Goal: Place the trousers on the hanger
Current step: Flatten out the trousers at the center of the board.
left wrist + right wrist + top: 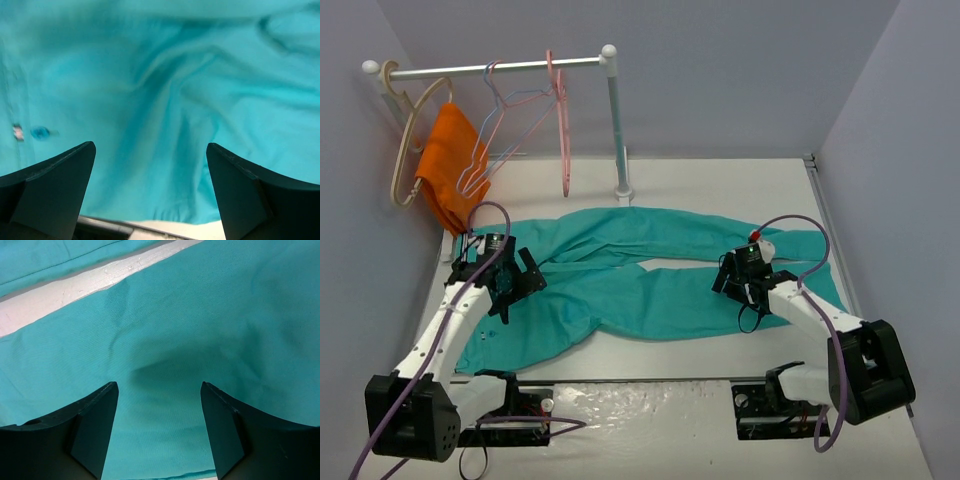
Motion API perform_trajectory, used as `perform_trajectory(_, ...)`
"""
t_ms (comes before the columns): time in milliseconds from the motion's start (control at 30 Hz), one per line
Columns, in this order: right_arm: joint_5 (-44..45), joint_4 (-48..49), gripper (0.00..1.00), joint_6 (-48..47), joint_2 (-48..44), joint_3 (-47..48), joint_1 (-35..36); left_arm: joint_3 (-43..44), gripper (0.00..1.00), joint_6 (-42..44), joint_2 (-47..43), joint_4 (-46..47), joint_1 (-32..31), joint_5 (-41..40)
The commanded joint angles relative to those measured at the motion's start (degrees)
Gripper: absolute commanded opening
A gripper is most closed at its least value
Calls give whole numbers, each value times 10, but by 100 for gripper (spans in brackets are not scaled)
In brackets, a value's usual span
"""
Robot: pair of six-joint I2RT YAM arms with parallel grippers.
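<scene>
Two pincers: we see left pincer [515, 280] spread wide, right pincer [738, 287] parted, both empty, seemingly just above the trousers [620, 290].
trousers: flat across the bench [740, 175].
hanger [562, 130]: on rail [500, 68], well apart.

The trousers [650, 300] are long, teal-green and lie spread flat across the surface [720, 175], waist end at the left, both legs running to the right. One leg lies far, the other near, with a narrow strip of bare surface between them. The cloth is rumpled into soft folds near the waist [165, 75] and smoother along the near leg [175, 330]. The hanger [563, 130], thin and salmon-pink, hangs by its hook from the rail [520, 68] at the far side, turned almost edge-on, well apart from the trousers.
</scene>
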Motion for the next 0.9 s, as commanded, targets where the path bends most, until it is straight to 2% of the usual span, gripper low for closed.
perform_trajectory(0,12,19,64,-1,-1,4,-3,-51,91,-116,-1,2,-5,4)
perform_trajectory(100,10,21,64,-4,0,0,-5,-80,91,-144,6,36,-5,12)
perform_trajectory(233,-5,27,64,-3,4,-13,-22,-78,91,-145,59,38,7,-6)
perform_trajectory(367,-20,27,64,-8,10,-26,-44,-51,91,-91,118,23,49,-23)
perform_trajectory(500,-23,27,64,-5,-1,-26,-47,0,91,-23,155,-27,94,-101)
perform_trajectory(533,-22,27,65,-6,-4,-26,-47,14,92,-10,163,-36,97,-143)
perform_trajectory(667,-29,24,64,-24,-20,-19,-39,82,93,37,192,-53,107,-187)
perform_trajectory(733,-28,20,63,-35,-29,-9,-14,107,94,67,187,-31,107,-165)
perform_trajectory(867,3,3,62,-56,-40,30,95,115,94,121,126,9,82,-67)
